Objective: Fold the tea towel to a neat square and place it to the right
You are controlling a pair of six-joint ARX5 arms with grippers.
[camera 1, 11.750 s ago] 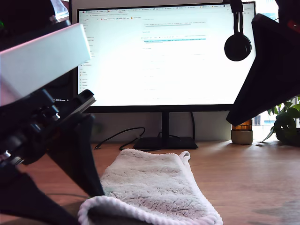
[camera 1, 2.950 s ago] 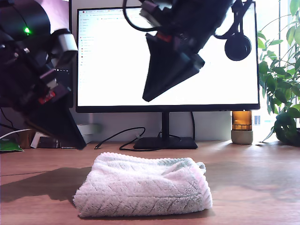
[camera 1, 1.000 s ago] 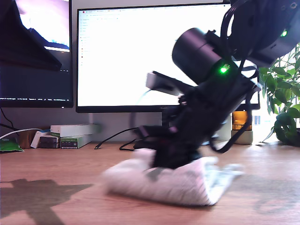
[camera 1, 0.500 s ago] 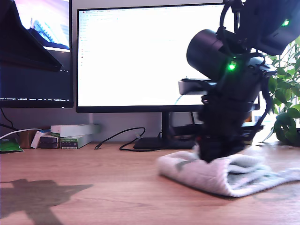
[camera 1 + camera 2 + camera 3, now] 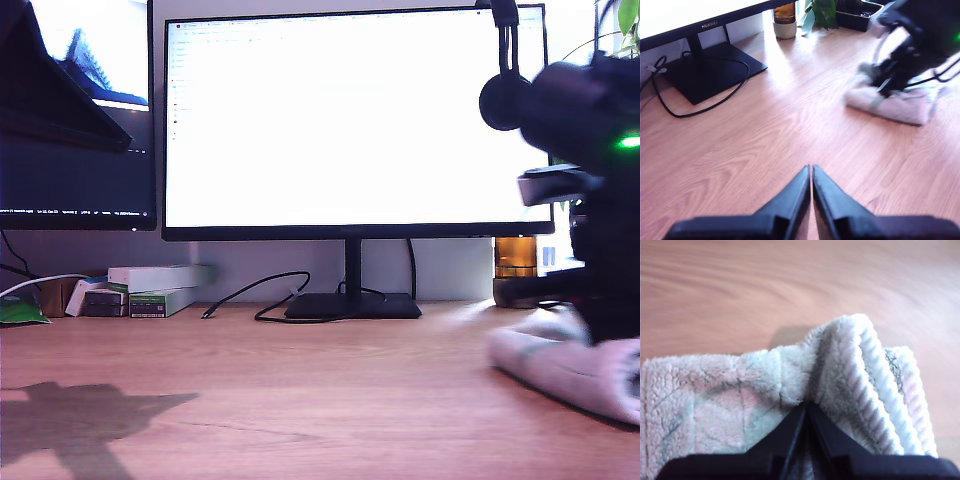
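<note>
Folded tea towel pinched at the exterior view's right edge.

Our second gripper (image 5: 806,407) has its jaws closed tight on the tea towel (image 5: 740,395), the black tips meeting in a fold of the fluffy off-white cloth, with its layered edges and ribbed hem bunched up just beside them. In the exterior view the tea towel (image 5: 570,365) lies on the wooden surface (image 5: 300,400) at that view's far right, partly cut off by the frame, with the blurred dark arm (image 5: 600,200) standing over it. Our first gripper (image 5: 811,172) hangs above bare wood well apart from the cloth, its jaws pressed together on nothing. Behind, the monitor (image 5: 350,120) glows white on its stand, a headset (image 5: 503,90) hanging at its corner, and a plant (image 5: 820,10) stands near the monitor's base.
</note>
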